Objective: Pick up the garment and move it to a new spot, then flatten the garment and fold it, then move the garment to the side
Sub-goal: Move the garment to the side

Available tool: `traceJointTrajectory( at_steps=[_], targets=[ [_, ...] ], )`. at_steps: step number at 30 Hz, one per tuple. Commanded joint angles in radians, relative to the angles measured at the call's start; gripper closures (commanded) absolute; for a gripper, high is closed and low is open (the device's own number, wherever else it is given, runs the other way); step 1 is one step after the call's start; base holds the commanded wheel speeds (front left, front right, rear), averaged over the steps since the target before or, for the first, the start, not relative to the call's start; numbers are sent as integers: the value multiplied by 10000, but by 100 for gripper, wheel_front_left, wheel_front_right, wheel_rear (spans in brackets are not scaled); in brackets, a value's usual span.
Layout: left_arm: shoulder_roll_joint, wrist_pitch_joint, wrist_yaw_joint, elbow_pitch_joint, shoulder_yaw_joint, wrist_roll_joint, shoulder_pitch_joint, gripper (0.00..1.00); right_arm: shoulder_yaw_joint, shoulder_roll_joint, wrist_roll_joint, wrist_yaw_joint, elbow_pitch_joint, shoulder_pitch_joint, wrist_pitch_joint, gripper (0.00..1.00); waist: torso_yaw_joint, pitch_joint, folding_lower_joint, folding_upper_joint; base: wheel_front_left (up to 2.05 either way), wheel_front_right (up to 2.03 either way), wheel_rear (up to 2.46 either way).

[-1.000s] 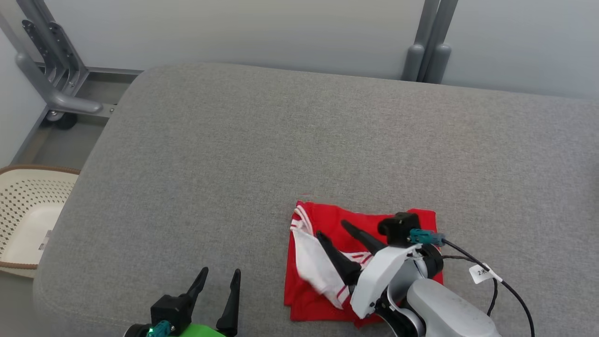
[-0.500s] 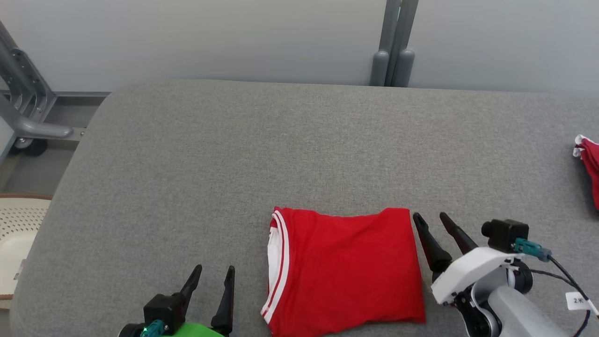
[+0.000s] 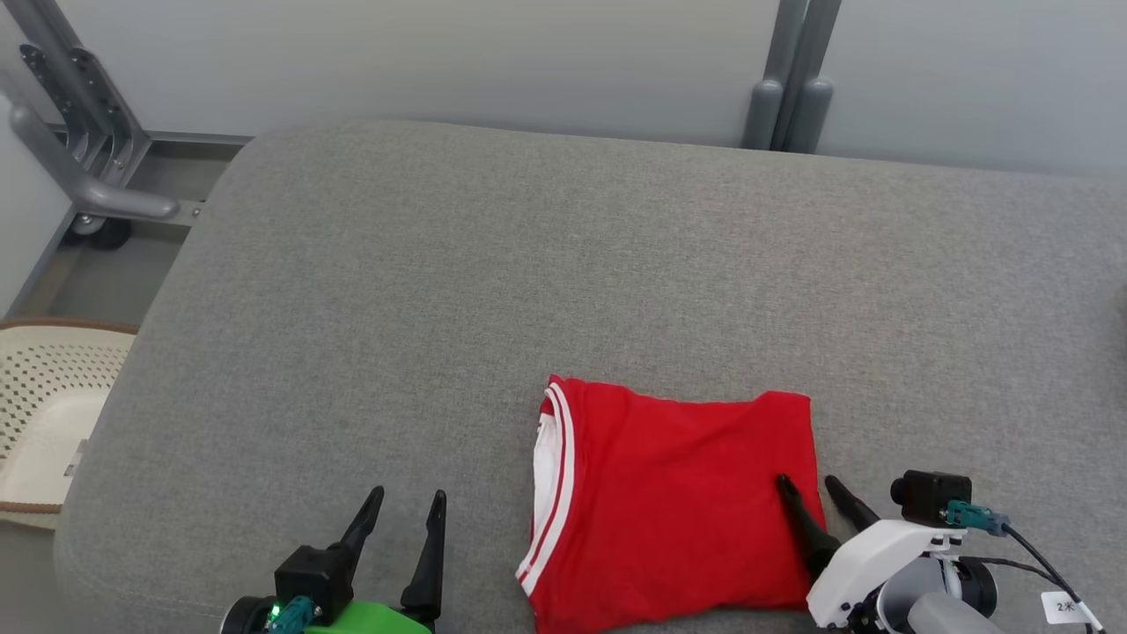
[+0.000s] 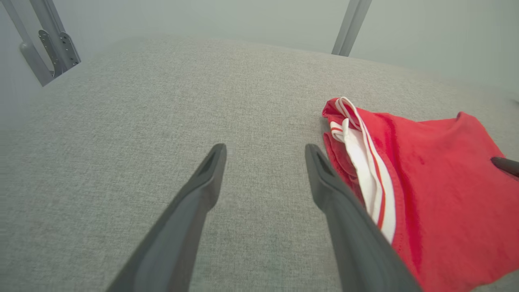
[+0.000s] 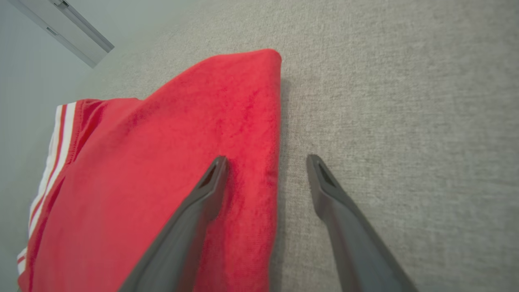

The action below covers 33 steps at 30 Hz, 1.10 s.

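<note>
After just finishing the fold, straddling 3 o'clock edge of folded garment (image 3: 678, 502), 6 o'clock of cushion (image 3: 563, 264), with right gripper (image 3: 804, 481), fingers (image 5: 194, 211) spread, empty; keeping left gripper (image 3: 408, 494) open at 9 o'clock; probably lining up side-move.

Only thing I'm reading is a little white tag (image 3: 1065, 606) showing "2" plus one blurry character.

We see a red garment (image 3: 678, 502) folded into a rough rectangle, with white stripes running along its left edge. It lies flat on a grey padded surface (image 3: 528, 264), near the front and slightly right of centre.
</note>
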Motion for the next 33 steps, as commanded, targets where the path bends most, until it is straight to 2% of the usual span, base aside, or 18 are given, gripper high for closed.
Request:
traceJointTrajectory(
  at_steps=[1, 4, 5, 6, 7, 13, 20, 29, 33],
  targets=[
    [27, 8, -7, -49, 30, 75, -71, 0, 76, 32, 53, -1, 254, -104, 125, 0, 177, 36, 0, 0, 0, 0, 0],
    [27, 8, -10, -119, 37, 164, -66, 0, 324, 216, 171, -1, 572, -135, 296, 0, 263, 44, 0, 0, 0, 0, 0],
    [27, 8, -12, -147, 22, 196, -87, 0, 439, 266, 205, -1, 608, -160, 315, 22, 275, 46, 0, 0, 0, 0, 0],
    [27, 8, -14, -190, 18, 218, -119, 0, 519, 322, 292, -1, 606, -175, 317, 75, 272, 46, 0, 0, 0, 0, 0],
    [27, 8, -14, -240, 20, 255, -146, 0, 598, 312, 326, -1, 598, -196, 300, 100, 255, 39, 0, 0, 0, 0, 0],
    [27, 8, -23, -440, -31, 380, -124, 0, 601, -92, 365, -12, 503, -619, -4, 100, -50, -37, 0, 0, 0, 0, 0],
    [27, 8, -18, -714, -143, 747, -102, 0, 190, -511, 73, -9, 753, -1119, -175, 100, -952, -217, 0, 0, 0, 0, 0],
    [27, 8, -17, -1018, -237, 724, -343, 0, -292, -559, -268, -9, 951, -1584, -210, 100, -2876, -225, 0, 0, 0, 0, 0],
    [29, 8, -9, -1138, -422, 629, -563, 0, -410, -483, -448, -9, 929, -1532, -205, 100, -4049, -156, 0, 0, 0, 0, 0]
  ],
)
